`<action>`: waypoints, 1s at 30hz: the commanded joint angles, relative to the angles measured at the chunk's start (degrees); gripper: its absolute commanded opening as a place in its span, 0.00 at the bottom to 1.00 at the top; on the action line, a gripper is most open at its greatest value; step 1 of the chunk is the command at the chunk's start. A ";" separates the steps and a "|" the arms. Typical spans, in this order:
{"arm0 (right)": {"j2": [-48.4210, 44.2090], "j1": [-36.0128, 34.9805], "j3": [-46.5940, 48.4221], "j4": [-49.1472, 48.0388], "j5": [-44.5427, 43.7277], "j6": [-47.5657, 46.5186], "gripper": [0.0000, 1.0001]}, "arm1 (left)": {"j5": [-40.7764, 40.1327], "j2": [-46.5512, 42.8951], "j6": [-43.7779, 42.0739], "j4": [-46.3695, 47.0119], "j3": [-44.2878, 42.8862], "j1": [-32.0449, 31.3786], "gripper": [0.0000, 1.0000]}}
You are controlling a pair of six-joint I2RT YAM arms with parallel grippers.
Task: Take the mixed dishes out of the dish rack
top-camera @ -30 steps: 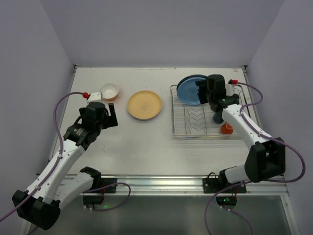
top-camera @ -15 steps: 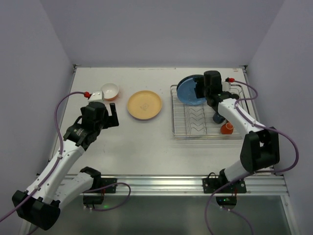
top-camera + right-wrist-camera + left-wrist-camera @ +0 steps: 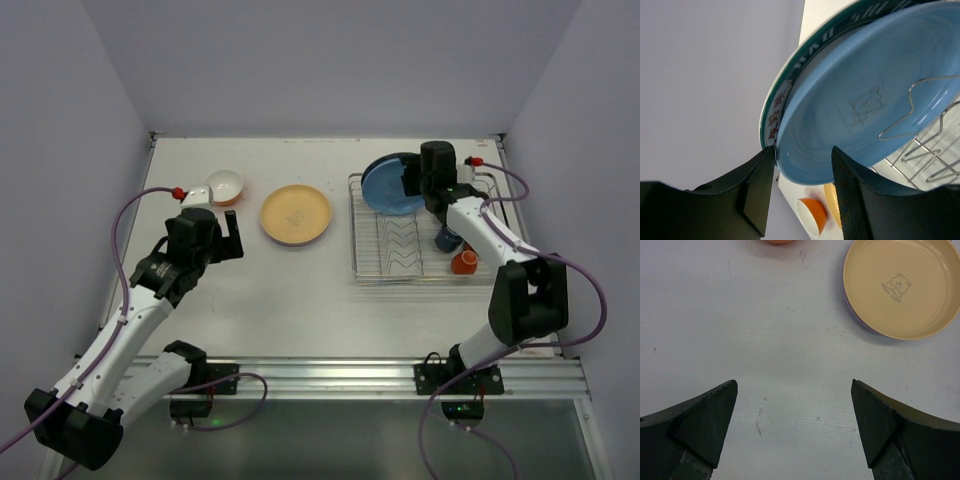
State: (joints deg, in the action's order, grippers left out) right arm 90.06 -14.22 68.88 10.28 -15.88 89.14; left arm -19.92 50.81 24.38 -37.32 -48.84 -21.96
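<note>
The silver wire dish rack (image 3: 400, 262) stands at the right. A blue plate (image 3: 383, 186) stands upright at its back, with a dark-rimmed white plate (image 3: 781, 97) just behind it. My right gripper (image 3: 416, 180) is open, and its fingers (image 3: 757, 192) straddle the blue plate's (image 3: 875, 105) upper rim. A blue mug (image 3: 447, 240) and an orange mug (image 3: 463, 262) sit in the rack's right side. The yellow plate (image 3: 296, 214) and the orange bowl (image 3: 225, 186) lie on the table. My left gripper (image 3: 232, 238) is open and empty over bare table, left of the yellow plate (image 3: 902, 287).
The rack's zigzag dividers (image 3: 400, 240) in front of the blue plate hold nothing. Walls close in the table on the left, back and right. The orange bowl (image 3: 812, 216) and the yellow plate (image 3: 832, 202) show beyond the right fingers.
My right gripper has moved a little left and back, onto the blue plate's rim. The left arm has not moved.
</note>
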 commanded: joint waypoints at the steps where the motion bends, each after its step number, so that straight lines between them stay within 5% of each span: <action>1: 1.96 1.56 3.45 -0.53 -1.35 1.03 0.51 | -0.12 -0.80 -1.35 2.43 0.50 -0.54 1.00; 16: 6.70 2.35 8.81 6.77 3.13 4.02 0.43 | 0.59 -0.88 -1.53 2.69 0.59 -0.54 1.00; 22: 5.39 2.35 7.15 7.21 3.40 6.39 0.21 | 0.67 -1.06 -1.62 2.69 0.59 -0.54 1.00; 30: 3.46 2.35 3.89 2.99 4.98 8.32 0.10 | 0.94 -1.24 -1.62 2.78 0.68 -0.54 1.00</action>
State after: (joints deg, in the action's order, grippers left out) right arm 95.18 -11.86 74.61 12.40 -11.70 96.05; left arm -19.46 50.43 24.32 -36.99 -48.82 -22.22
